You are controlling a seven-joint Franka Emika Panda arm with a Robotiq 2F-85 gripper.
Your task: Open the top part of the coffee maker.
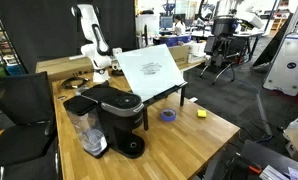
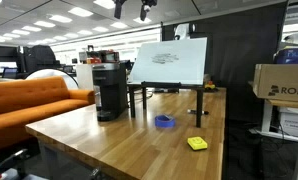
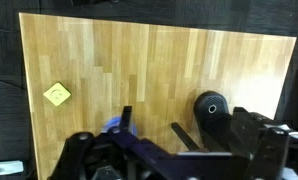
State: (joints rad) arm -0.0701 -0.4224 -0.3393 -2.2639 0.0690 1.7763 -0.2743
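The black coffee maker (image 1: 109, 118) stands at the table's near corner with its clear water tank (image 1: 89, 132) at the side. Its glossy black top part (image 1: 114, 99) is down and closed. The machine also shows in an exterior view (image 2: 110, 88), with its top part (image 2: 110, 63) closed there too. In the wrist view the coffee maker (image 3: 251, 128) lies at the lower right, seen from above. My gripper (image 1: 102, 64) hangs high over the table, above the blue tape roll. In the wrist view its fingers (image 3: 174, 160) are spread wide and empty.
A white slanted board (image 1: 152, 68) on a dark stand fills the table's middle; it also shows in an exterior view (image 2: 174, 62). A blue tape roll (image 1: 169, 115) and a yellow block (image 1: 201, 113) lie on the wooden table (image 1: 189, 140). A black chair (image 1: 24, 105) stands beside it.
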